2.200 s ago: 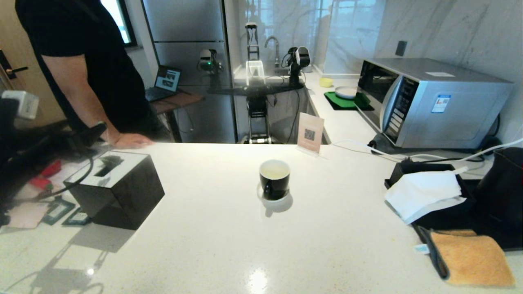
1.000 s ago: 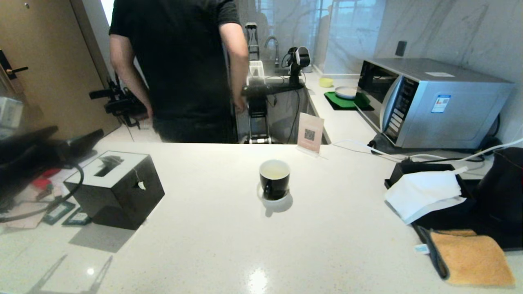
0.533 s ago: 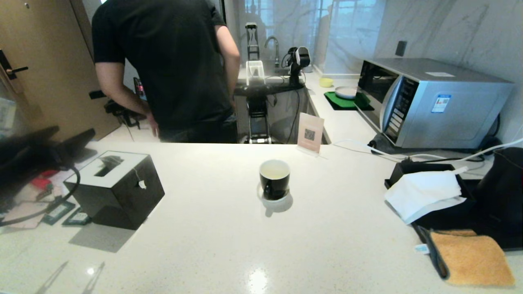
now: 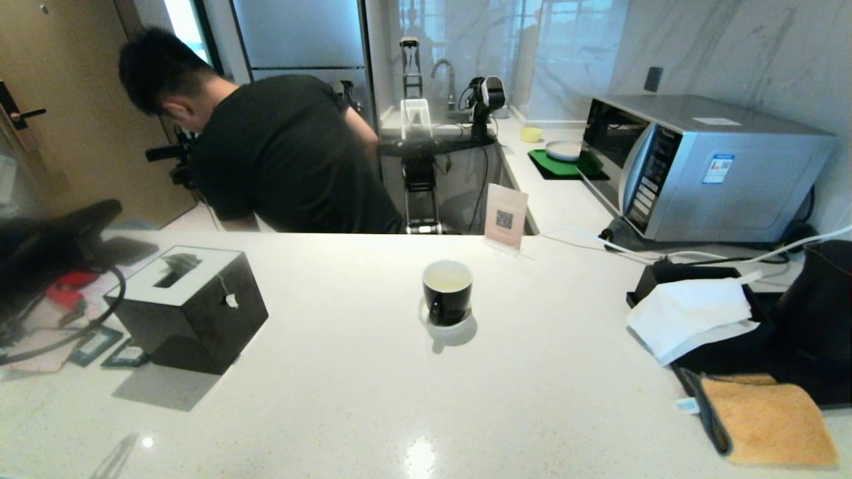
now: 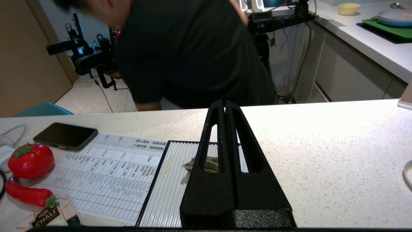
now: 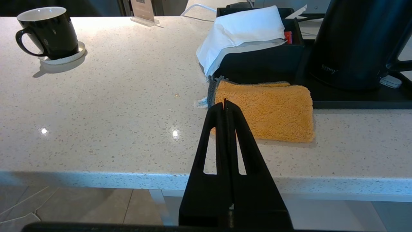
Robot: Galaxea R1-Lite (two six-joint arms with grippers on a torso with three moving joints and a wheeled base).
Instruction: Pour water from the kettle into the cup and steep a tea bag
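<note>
Change: the person in a black T-shirt (image 4: 293, 156), upright behind the counter half a second ago, now bends low; the cup and box have not moved.
Left gripper (image 5: 225, 104): black fingers pressed together, poised over the white ribbed top of the black cube tissue box (image 4: 190, 306); whether they pinch anything cannot be told. A small crumpled grey-green scrap (image 5: 207, 165) lies on that top beneath the fingers.
Right gripper (image 6: 224, 104): closed and empty, held off the counter edge before the orange fleece cloth (image 6: 267, 111).
Cup: small glossy black mug (image 4: 447, 291) on its white saucer (image 4: 459, 326), mid-counter, holding pale liquid.
Kettle: tall matte black kettle (image 6: 354, 42) on a black tray at the right, beside white tissue (image 4: 692, 313).
Tea bag: a small whitish piece on a thin string (image 4: 231, 301) hangs against the box's side.
</note>
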